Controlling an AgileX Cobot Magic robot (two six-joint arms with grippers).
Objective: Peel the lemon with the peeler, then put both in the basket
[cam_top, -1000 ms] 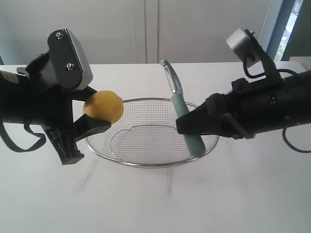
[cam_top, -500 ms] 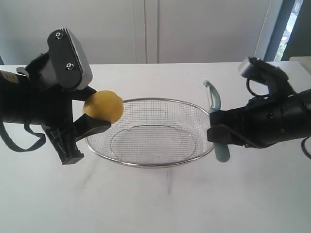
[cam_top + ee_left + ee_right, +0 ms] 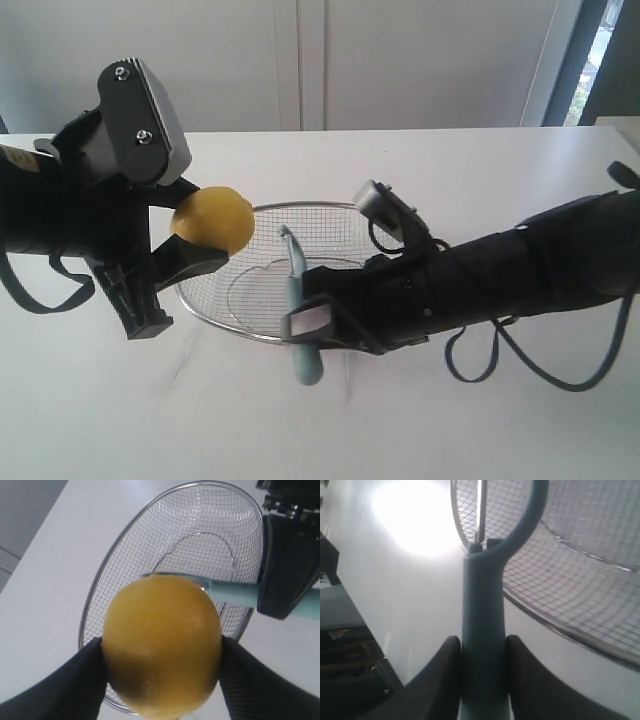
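Readable text, all views: none was legible.
Grey camera housing (image 3: 150,115) on the left arm: showed a plain plate with two screw heads; no lettering could be made out.
Lemon (image 3: 212,220): showed plain yellow skin, without sticker or stamp.
Peeler (image 3: 308,362): showed a plain teal handle; no brand mark was discernible.
Basket (image 3: 300,206): showed bare wire mesh and a bare metal rim, with no tag or number.
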